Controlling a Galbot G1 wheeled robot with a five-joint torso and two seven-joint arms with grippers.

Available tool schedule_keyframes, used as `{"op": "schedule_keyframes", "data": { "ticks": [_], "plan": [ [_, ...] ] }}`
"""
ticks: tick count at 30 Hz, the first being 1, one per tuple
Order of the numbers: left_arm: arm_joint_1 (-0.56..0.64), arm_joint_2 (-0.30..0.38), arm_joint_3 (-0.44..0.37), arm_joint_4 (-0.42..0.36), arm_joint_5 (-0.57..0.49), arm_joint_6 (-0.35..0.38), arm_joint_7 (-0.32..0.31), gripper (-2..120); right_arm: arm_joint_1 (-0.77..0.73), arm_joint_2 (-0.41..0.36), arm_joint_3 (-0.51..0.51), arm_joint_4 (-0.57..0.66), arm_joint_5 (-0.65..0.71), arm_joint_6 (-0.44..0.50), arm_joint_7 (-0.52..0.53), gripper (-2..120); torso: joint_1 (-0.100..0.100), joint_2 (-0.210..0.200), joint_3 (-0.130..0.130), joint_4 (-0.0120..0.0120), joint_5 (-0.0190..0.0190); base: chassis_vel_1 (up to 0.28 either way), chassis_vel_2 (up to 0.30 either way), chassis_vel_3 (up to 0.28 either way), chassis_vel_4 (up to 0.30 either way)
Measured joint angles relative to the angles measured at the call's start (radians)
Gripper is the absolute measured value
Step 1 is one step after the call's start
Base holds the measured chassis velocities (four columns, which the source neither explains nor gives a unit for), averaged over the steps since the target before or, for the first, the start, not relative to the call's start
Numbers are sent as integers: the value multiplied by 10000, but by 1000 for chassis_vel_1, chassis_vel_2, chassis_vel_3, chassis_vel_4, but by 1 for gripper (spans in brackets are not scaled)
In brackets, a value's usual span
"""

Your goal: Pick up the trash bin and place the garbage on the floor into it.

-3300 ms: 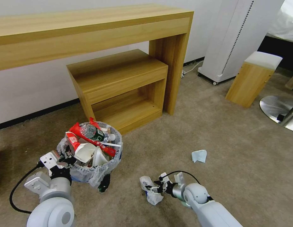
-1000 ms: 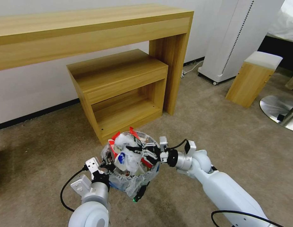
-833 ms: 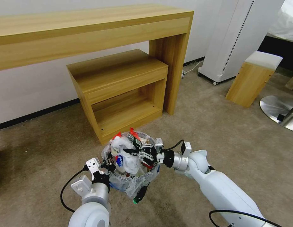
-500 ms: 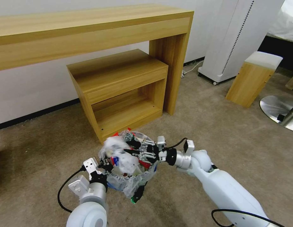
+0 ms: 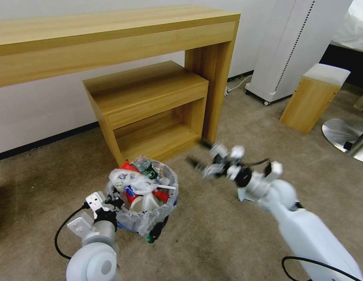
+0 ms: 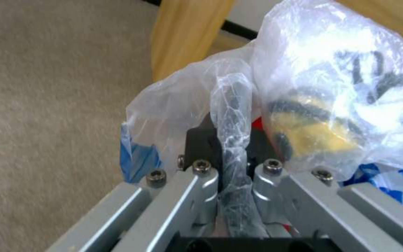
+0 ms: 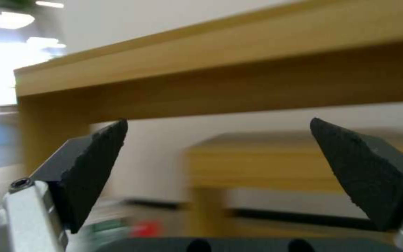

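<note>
Bin (image 5: pixel 144 212), crammed with litter, stood on the beige floor (image 5: pixel 212 238) in front of the low wooden shelf (image 5: pixel 150 105), seen from the head camera. A white bag (image 5: pixel 129 179), a green-labelled bottle (image 5: pixel 145 167) and red wrappers (image 5: pixel 160 194) were heaped above its rim. The left gripper (image 5: pixel 113 201) was at the bin's near-left rim. The right gripper (image 5: pixel 203 162), blurred, was in the air to the bin's right and well apart from it, with a blue mask (image 5: pixel 243 195) on the carpet beside the arm.

From the left wrist, the left gripper (image 6: pixel 232 168) was clenched on a twisted fold of the liner (image 6: pixel 232 105) at the rim, the plastic squeezed between both fingers (image 6: pixel 201 145); the bagged litter bulged just beyond.

From the right wrist, the right gripper (image 7: pixel 218 140) was spread wide and held nothing, its dark fingertips (image 7: pixel 94 161) framing the wooden table (image 7: pixel 239 56) and the shelf under it. A red and green smear of litter lay low beside one fingertip, outside the jaws.
</note>
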Motion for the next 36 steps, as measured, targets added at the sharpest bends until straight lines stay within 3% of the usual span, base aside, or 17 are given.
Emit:
{"op": "schedule_keyframes", "data": {
  "ticks": [3,4,7,14,23,36],
  "plan": [
    [-106,68,-260,-39,-52,-4,-24,3,-1264,141,1674,577,-1220,581,1821,100,0,0,0,-3,2,0,0,0,0],
    [-106,68,-260,-39,-52,-4,-24,3,-1264,141,1674,577,-1220,581,1821,100,0,0,0,-3,2,0,0,0,0],
    [-69,124,-301,-287,-117,10,-35,3,-2549,466,2928,1072,-1952,673,2776,100,0,0,-1,-4,4,0,0,0,0],
    [72,215,-206,-751,-430,143,-116,3,-3902,1144,4380,1651,-2278,964,2958,100,0,0,-1,-2,3,0,0,0,0],
    [83,446,-240,-1022,-694,204,-115,3,-4376,1649,4705,1749,-2338,1259,2784,100,0,0,0,0,1,0,0,0,0],
    [295,459,-321,-1170,-758,188,-57,3,-4318,1969,4351,1347,-2233,1414,2763,100,-1,0,0,0,2,0,0,0,0]
  ]
}}
